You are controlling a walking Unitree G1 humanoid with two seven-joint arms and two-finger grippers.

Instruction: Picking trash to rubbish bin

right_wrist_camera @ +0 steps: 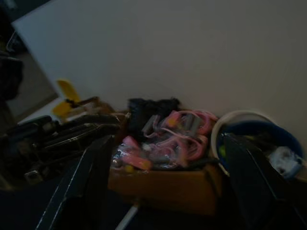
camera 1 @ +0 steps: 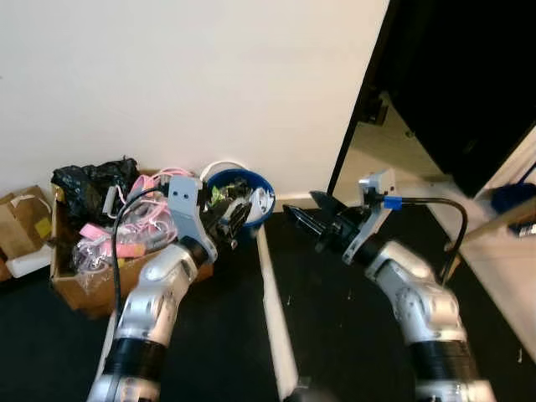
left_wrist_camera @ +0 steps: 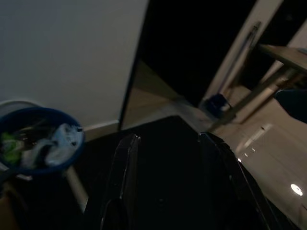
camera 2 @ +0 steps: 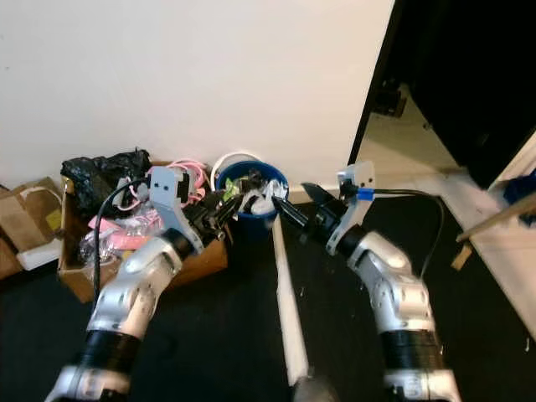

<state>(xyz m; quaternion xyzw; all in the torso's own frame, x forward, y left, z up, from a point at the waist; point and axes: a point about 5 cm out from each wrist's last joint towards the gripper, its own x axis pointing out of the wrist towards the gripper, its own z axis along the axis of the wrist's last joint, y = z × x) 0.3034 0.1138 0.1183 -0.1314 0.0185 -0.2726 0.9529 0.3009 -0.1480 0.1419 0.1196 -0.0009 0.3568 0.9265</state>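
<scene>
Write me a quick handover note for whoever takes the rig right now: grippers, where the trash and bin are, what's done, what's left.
Left gripper: jaws open, holding nothing, raised beside the round blue plastic rubbish bin.
Right gripper: jaws open, holding nothing, raised over the dark floor, right of the bin.
Bin stands against the white wall and already holds green and white scraps.
Brown cardboard box left of the bin holds pink wrappers and a black plastic bag.
Left: a few small scraps lie on the dark floor at the right; check the box contents.

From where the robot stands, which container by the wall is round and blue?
The bin, right of the brown cardboard box of pink clutter.
</scene>
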